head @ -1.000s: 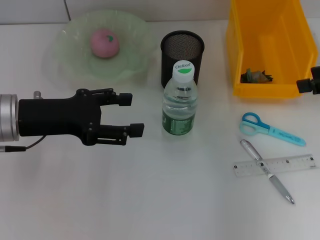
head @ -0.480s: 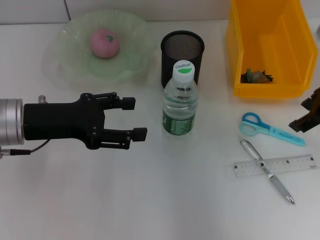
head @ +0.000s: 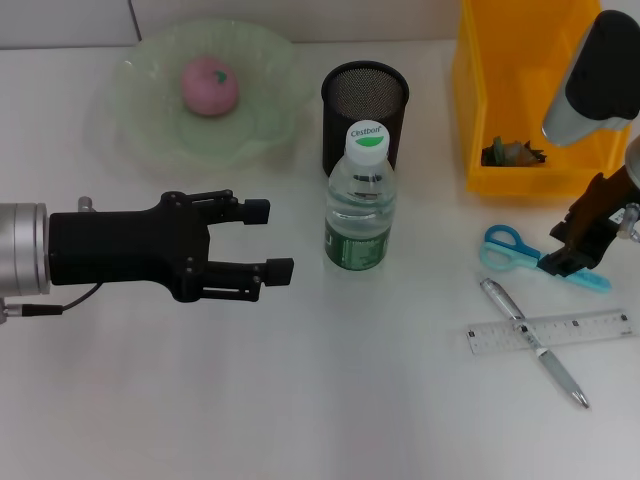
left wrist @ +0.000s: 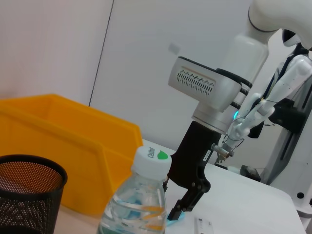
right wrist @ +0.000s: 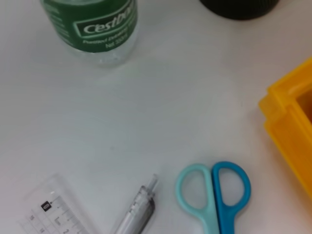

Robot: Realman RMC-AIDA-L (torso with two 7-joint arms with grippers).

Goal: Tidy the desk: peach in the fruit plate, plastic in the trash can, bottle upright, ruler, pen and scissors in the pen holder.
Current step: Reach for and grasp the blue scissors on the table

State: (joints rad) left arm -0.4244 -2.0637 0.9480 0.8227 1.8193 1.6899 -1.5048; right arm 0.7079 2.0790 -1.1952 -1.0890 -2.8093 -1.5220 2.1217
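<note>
Scissors (head: 520,250) with blue and teal handles are seen lying flat on the white desk (head: 330,400), to the right of the upright water bottle (head: 360,200) and just in front of the yellow trash can (head: 530,100). The right gripper (head: 572,250) is held low over the blade end of the scissors; its claw is partly apart. A pen (head: 535,342) is laid across a clear ruler (head: 550,331), in front of the scissors. The black mesh pen holder (head: 364,115) is placed directly behind the bottle. A peach (head: 208,85) is seated in the pale green fruit plate (head: 150,120), behind and to the left of the bottle. Crumpled plastic (head: 510,152) is seen inside the trash can. The left gripper (head: 265,240) is held to the left of the bottle, its claw spread apart and holding nothing. A plain pale wall (left wrist: 73,48) is seen behind the desk.
</note>
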